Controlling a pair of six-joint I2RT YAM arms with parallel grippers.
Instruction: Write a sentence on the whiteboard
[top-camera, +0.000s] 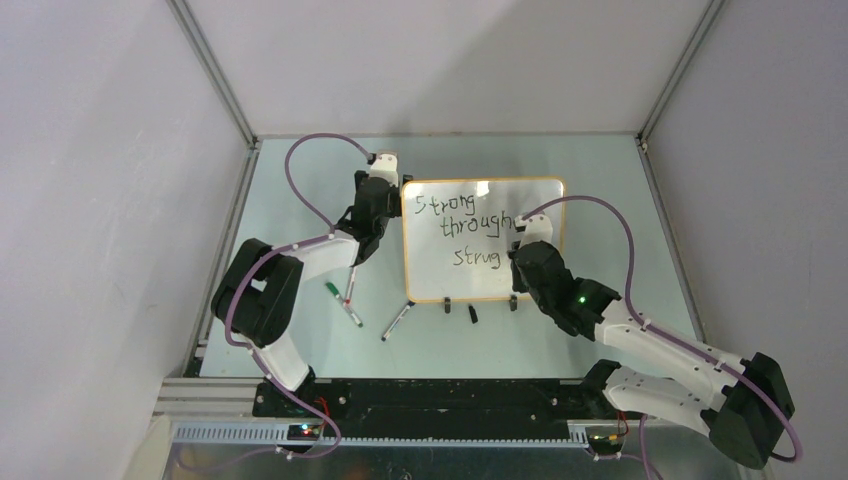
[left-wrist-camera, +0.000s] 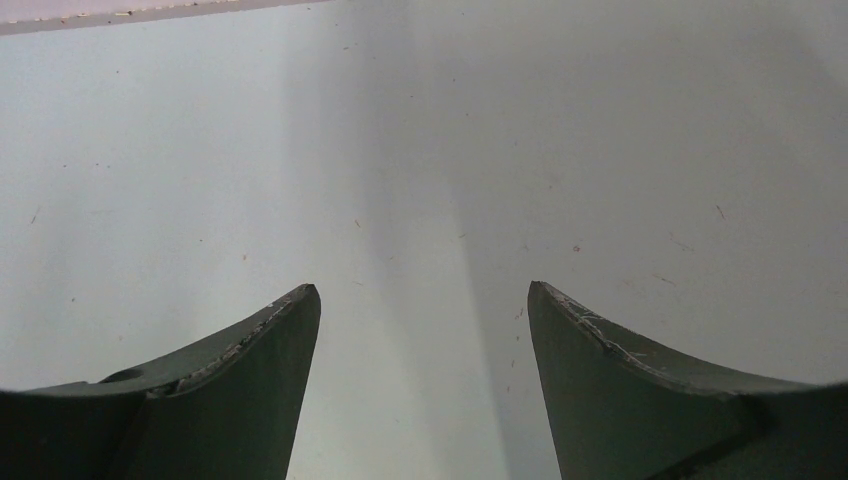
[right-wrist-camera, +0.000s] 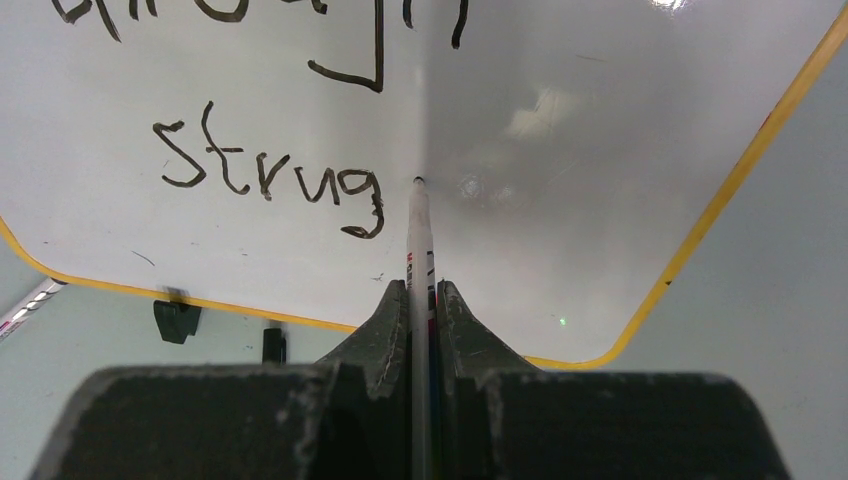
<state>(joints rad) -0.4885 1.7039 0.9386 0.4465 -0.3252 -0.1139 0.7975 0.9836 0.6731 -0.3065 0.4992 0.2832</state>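
Your glossy white whiteboard with the thin orange-yellow rim (top-camera: 430, 282) stands propped up on the pale green table (top-camera: 620, 250), between the two arms. The black handwritten sentence (top-camera: 470, 228) reads "Strong through strug", so the last word looks only half done. Your right gripper (right-wrist-camera: 421, 290) is squeezed tight on a thin white marker pen (right-wrist-camera: 419, 235), and its tip looks to touch the board just after the "g". Your left gripper (left-wrist-camera: 424, 300) is wide apart with nothing in it, beside the board's far left corner. I think a few letters are left to write

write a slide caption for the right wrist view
Right gripper holds a marker to the whiteboard, just past the lettering "strug"
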